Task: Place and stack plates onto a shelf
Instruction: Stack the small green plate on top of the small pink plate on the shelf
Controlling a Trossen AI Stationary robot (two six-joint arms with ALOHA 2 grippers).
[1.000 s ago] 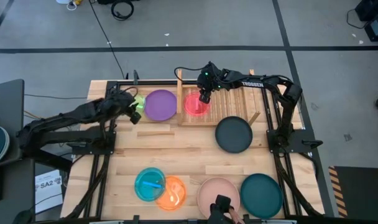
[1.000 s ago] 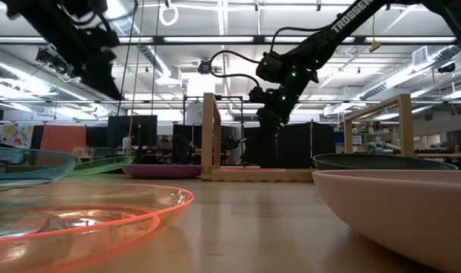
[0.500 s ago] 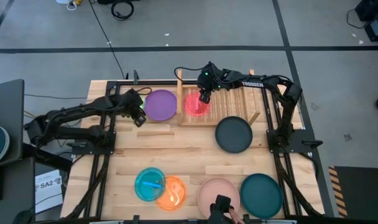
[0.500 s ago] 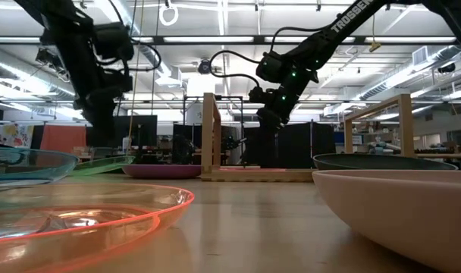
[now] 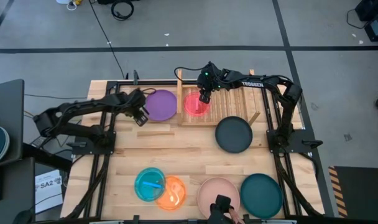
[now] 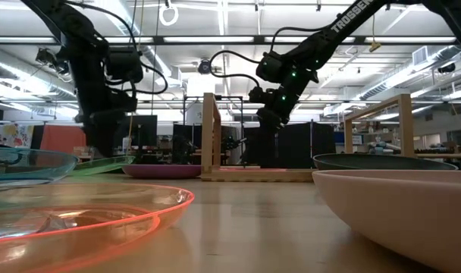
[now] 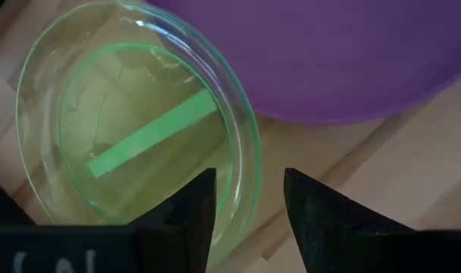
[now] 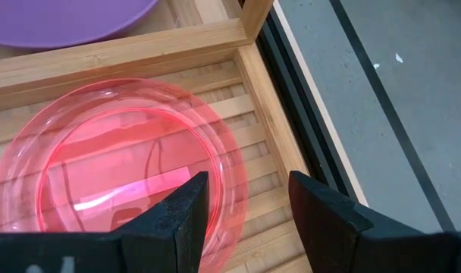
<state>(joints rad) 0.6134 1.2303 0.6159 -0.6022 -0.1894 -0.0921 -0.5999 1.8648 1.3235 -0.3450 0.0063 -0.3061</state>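
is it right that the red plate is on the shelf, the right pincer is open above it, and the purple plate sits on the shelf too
Not quite. The red plate does lie on the shelf, with the open right pincer above it. But the purple plate rests on the tabletop just outside the shelf's side board, not on the shelf. The high view shows this.

Translucent green plate [image 7: 136,129] at left with a green strip [image 7: 151,134] inside, purple plate [image 7: 329,53] upper right, left gripper [image 7: 248,208] fingers parted over the green rim
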